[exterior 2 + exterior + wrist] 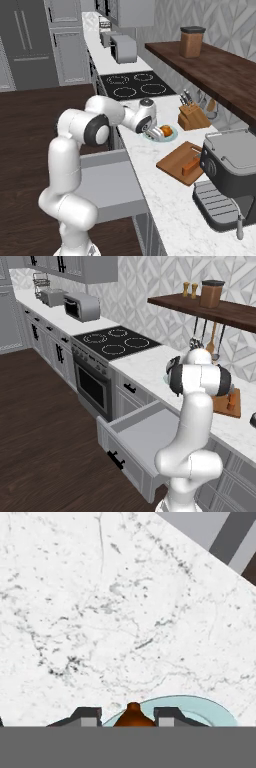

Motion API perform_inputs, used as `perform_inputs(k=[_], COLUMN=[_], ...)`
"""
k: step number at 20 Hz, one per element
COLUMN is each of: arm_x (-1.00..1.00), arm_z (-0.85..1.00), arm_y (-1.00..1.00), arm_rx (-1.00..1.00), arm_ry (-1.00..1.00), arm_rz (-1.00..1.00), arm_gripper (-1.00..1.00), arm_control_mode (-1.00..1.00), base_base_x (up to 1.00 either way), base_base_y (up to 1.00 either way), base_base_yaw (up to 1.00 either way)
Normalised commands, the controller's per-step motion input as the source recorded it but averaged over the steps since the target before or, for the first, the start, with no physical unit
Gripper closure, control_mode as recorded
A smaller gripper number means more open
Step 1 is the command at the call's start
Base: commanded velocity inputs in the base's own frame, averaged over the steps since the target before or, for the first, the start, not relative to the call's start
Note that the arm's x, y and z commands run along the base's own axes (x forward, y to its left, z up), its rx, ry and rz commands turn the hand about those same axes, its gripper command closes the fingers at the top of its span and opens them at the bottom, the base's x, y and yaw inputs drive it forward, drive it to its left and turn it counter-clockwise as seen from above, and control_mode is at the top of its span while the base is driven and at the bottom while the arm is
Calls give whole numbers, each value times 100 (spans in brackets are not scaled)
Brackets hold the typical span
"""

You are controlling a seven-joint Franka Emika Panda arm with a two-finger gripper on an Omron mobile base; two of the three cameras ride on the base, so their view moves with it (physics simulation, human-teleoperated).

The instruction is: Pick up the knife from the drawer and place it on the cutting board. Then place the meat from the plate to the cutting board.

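Two-finger gripper [128, 718] sits low over the round pale blue-green plate [210, 709] on the white marble counter [100, 612]. Hand view: dark fingertips [86, 716] stand close on either side of the small orange-brown chicken drumstick [133, 714], jaws narrowed around it; can't tell if pads actually touch it.

Right base view: white arm reaches fwd over the counter, gripper [154, 132] at the plate [161, 138], drumstick [166, 131] on the plate just beside it. Rectangular reddish-brown wooden cutting board [175, 161] lies further along the counter, near the plate but apart, w/ the small knife w/ orange-brown wooden handle [190, 166] lying on it, next to a dark grey coffee machine [227, 160].

Wide shallow grey drawer [145, 431] is pulled open below the counter, beside the arm; black handle on its flat front.
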Motion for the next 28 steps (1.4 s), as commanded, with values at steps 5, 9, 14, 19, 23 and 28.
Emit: perform_inputs(k=[5,9,14,19,23,28], arm_x=[-14,-9,-9,-2,0,0], arm_z=[38,3,-6,-16,-16,-16], arm_y=[-8,-30,-50,-52,-34,-30], arm_rx=[-1,-1,0,0,-5,-7], arm_ry=[15,5,1,13,17,17], arm_rz=[1,5,4,3,2,2], arm_gripper=[100,100,100,100,100,100], arm_control_mode=[-100,-100,-100,-100,-100,-100], base_base_x=[0,0,0,0,0,0], base_base_y=[0,0,0,0,0,0], base_base_yaw=[0,0,0,0,0,0])
